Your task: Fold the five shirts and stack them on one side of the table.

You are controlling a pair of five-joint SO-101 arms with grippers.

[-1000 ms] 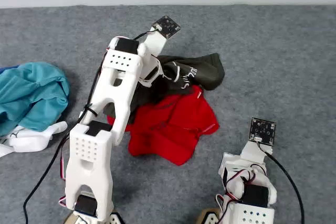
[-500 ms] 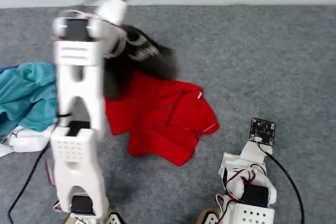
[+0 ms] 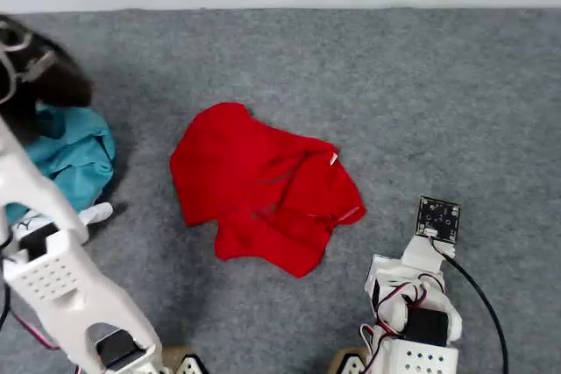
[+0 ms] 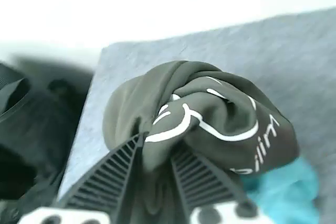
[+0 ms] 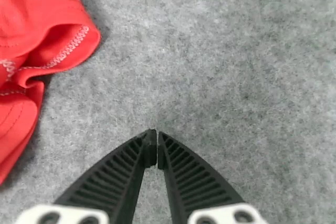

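Between the jaws of the left gripper (image 4: 157, 153) hangs the dark olive cotton shirt with white print (image 4: 210, 114), clenched tight. Since a second ago it got lifted off the crumpled red shirt (image 3: 263, 186) and swung out above the teal shirt (image 3: 74, 159). Red now lies uncovered, unfolded, probably next to work. Left wrist view shows the grasp, blurred in high view. Right wrist view: right gripper (image 5: 157, 148) pinched closed on nothing, red hem just beside it, grey carpeted table (image 5: 236, 51) below.
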